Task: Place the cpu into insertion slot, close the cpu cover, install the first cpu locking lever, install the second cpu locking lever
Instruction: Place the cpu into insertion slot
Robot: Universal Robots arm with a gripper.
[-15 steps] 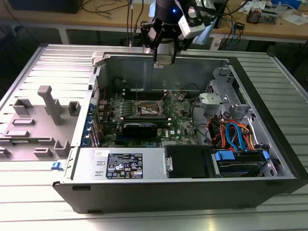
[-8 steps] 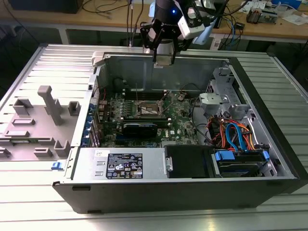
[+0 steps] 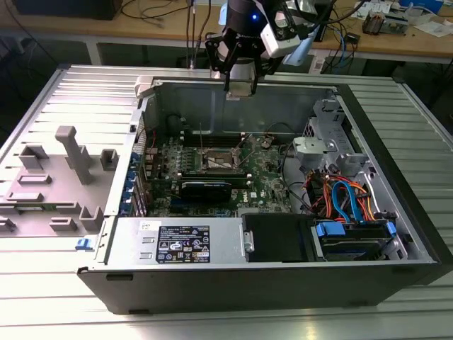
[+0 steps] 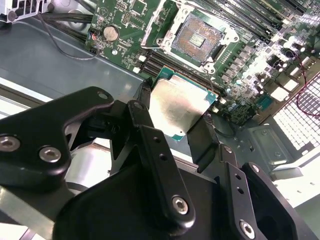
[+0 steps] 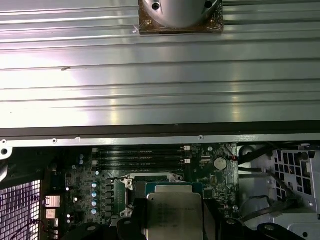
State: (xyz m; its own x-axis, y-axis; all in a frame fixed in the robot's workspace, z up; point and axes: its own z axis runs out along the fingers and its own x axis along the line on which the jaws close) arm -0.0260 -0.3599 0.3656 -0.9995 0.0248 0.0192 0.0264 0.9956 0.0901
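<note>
Pincer [image 4: 176,109] clamped on the cpu [image 4: 175,102] by two opposite edges, hovering above the green motherboard [image 4: 125,27]; insertion slot [image 4: 199,37] lies open, contacts bare.

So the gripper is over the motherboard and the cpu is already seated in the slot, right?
Not quite. The gripper is over the motherboard, but the cpu is not in the slot. It is clamped between the gripper's fingers, and the slot lies bare. The second wrist view shows this.
</note>
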